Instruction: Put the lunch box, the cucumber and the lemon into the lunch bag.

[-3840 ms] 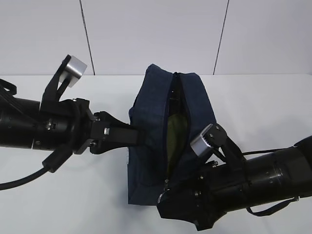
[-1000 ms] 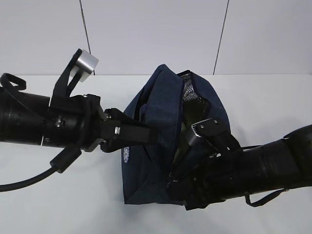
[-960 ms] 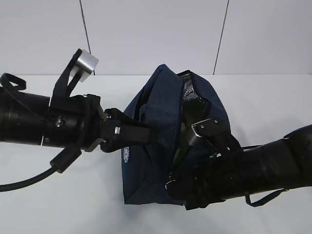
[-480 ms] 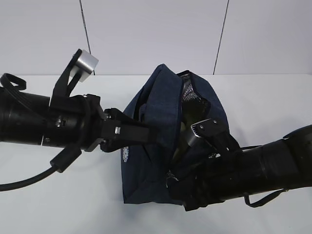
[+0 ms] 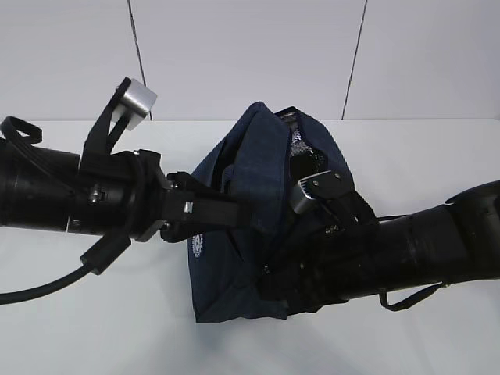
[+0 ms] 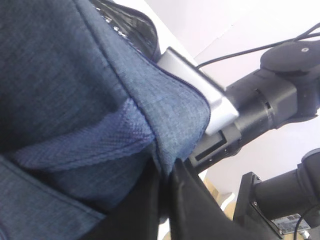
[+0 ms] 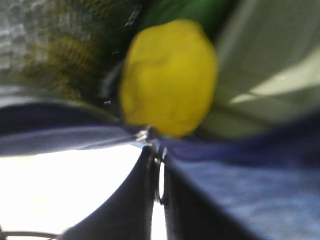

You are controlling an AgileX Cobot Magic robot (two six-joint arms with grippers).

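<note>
The dark navy lunch bag [image 5: 234, 250] stands mid-table between my arms. My left gripper [image 5: 244, 219] is shut on the bag's left fabric edge [image 6: 165, 117], the fingers [image 6: 190, 200] pinching it. My right gripper [image 5: 269, 275] is at the bag's near end, closing on the metal zipper ring pull [image 7: 159, 172]. In the right wrist view the yellow lemon [image 7: 167, 77] lies inside the bag, with a strip of the green cucumber [image 7: 200, 10] behind it and the pale green lunch box lid [image 7: 270, 60] to its right.
Silver foil lining [image 5: 301, 144] shows at the bag's far opening. The white table [image 5: 94, 312] runs out to both sides, with a white panelled wall [image 5: 234, 55] behind. My right arm [image 5: 422, 250] lies across the table's right side.
My right gripper has moved a little away from the camera and left along the bag with the zipper pull. The bag's top has leaned further left. My left arm has held still.
</note>
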